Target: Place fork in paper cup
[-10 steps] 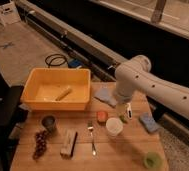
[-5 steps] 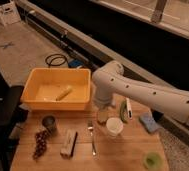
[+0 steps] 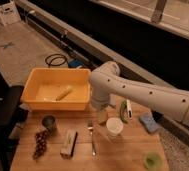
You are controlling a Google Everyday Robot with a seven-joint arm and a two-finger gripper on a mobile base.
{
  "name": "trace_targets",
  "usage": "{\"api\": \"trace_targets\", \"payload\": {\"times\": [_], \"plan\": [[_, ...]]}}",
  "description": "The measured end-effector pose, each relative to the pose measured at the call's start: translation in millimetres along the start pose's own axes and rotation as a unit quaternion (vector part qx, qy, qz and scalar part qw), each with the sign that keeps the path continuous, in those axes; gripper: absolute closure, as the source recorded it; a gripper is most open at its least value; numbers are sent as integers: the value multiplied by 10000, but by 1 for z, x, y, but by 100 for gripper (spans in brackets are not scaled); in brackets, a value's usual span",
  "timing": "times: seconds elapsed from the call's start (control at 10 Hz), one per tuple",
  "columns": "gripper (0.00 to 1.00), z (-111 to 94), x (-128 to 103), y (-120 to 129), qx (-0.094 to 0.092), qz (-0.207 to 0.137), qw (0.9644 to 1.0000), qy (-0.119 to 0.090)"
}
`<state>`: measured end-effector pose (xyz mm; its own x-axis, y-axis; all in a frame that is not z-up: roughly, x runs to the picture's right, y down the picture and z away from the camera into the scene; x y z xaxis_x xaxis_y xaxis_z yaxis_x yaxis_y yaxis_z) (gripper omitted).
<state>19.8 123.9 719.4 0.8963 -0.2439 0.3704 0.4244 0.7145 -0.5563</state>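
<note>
Fork point(image 3: 92, 139) lies flat on the wooden counter point(image 3: 125, 156), just left of the paper cup point(image 3: 114, 128). We see the gripper point(image 3: 102, 118) hanging just above them, fingers spread wide and empty, yellow bin point(image 3: 38, 102) behind, dark grey cup point(image 3: 49, 122) further left.

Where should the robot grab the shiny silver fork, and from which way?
Pinch the slim silver metal fork mid-handle, from straight above: it lies flat on the wooden table, so only its narrow sides are free. The open end effector hangs near its far end.
</note>
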Motion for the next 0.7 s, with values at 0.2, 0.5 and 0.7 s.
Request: {"api": "trace_targets", "payload": {"times": [0.2,0.5,0.7], "plan": [[35,9,-7,-5,-58,-105,9999,-63],[35,28,-16,-8,-137,-189,9996,-180],[35,52,-23,-9,-243,-340,9990,-140]]}}
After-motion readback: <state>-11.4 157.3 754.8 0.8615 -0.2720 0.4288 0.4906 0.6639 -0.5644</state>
